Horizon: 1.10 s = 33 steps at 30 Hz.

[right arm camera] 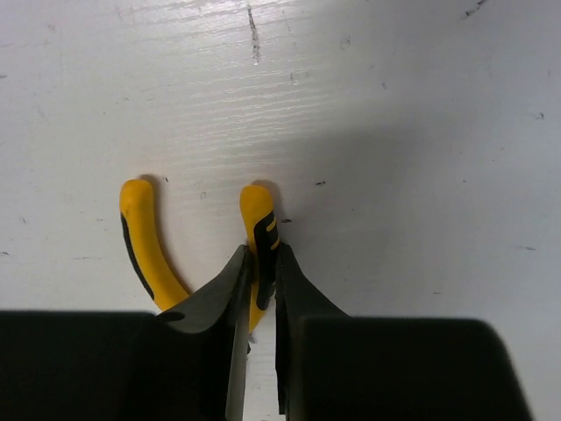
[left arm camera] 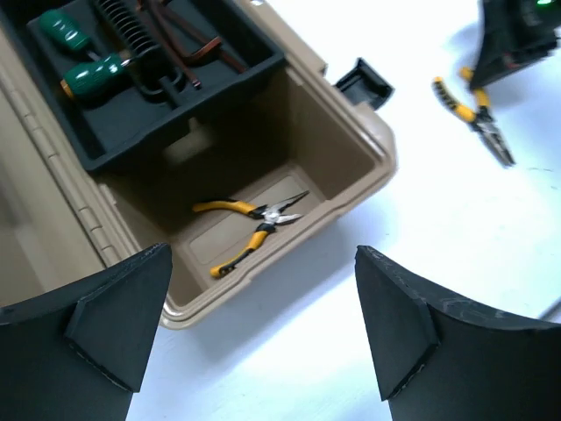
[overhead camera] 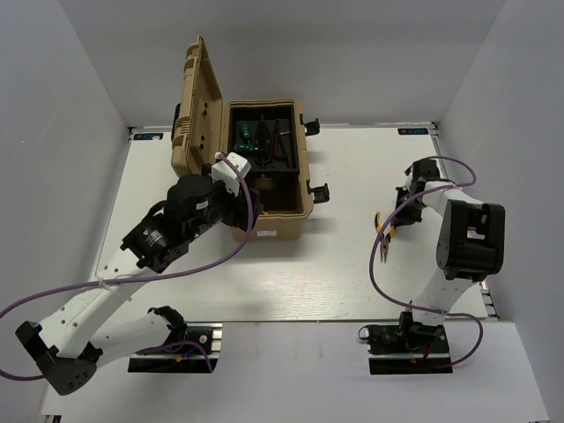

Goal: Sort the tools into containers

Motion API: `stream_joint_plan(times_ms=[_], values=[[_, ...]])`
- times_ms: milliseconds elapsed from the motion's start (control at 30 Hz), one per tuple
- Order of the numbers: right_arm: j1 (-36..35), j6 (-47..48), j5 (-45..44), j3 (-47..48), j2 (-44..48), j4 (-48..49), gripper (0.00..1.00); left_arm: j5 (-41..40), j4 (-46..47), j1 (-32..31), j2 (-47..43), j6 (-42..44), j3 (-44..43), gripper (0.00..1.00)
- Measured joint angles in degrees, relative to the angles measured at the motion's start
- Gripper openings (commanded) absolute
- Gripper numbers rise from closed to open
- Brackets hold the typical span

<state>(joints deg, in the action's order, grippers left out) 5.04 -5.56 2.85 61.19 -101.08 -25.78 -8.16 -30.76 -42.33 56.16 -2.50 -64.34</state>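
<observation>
The tan toolbox (overhead camera: 264, 231) stands open at the back left, its lid (overhead camera: 198, 97) upright. Its black tray (left arm camera: 175, 110) holds green-handled screwdrivers (left arm camera: 83, 54) and dark hex keys (left arm camera: 197, 53). One pair of yellow-handled pliers (left arm camera: 254, 219) lies on the box's bare floor. My left gripper (left arm camera: 263, 333) hovers open and empty over the box's near rim. A second pair of yellow pliers (right arm camera: 140, 237) lies on the white table at the right. My right gripper (right arm camera: 261, 263) is shut on one handle of it, right at the table surface.
Black latches (overhead camera: 319, 192) stick out from the toolbox's right side. Grey walls close in the table on three sides. The right arm's purple cable (overhead camera: 374, 264) loops over the table beside the pliers (overhead camera: 385, 236).
</observation>
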Motion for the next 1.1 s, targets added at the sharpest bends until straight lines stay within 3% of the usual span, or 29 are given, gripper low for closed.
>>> stream_joint_plan(times_ms=[67,367,633,733,900,1100], values=[[-0.52,-0.04,-0.79,0.26,-0.17,-0.26,0.00,1.84,-0.13,-0.09,-0.83,0.31,-0.11,0.96],[-0.72,1.18,3.13,2.34,1.03,-5.90,0.00,14.80,-3.41,-0.66,-1.68,5.77,-3.78,0.96],[-2.56,4.00,16.65,20.59,7.93,-15.02,0.00,16.90,-4.72,-0.66,-4.07,8.04,-7.32,0.96],[-4.66,4.44,21.46,29.09,7.82,-15.67,0.00,11.50,-4.48,-0.74,-5.97,8.02,-9.73,0.97],[-10.21,1.36,29.62,43.08,3.85,-15.23,0.00,-5.01,-2.80,-0.52,-9.40,7.23,-14.34,0.97],[-19.39,-4.04,34.77,49.18,-2.12,-6.23,0.00,-23.67,1.11,-0.11,-10.93,5.90,-20.24,0.97]])
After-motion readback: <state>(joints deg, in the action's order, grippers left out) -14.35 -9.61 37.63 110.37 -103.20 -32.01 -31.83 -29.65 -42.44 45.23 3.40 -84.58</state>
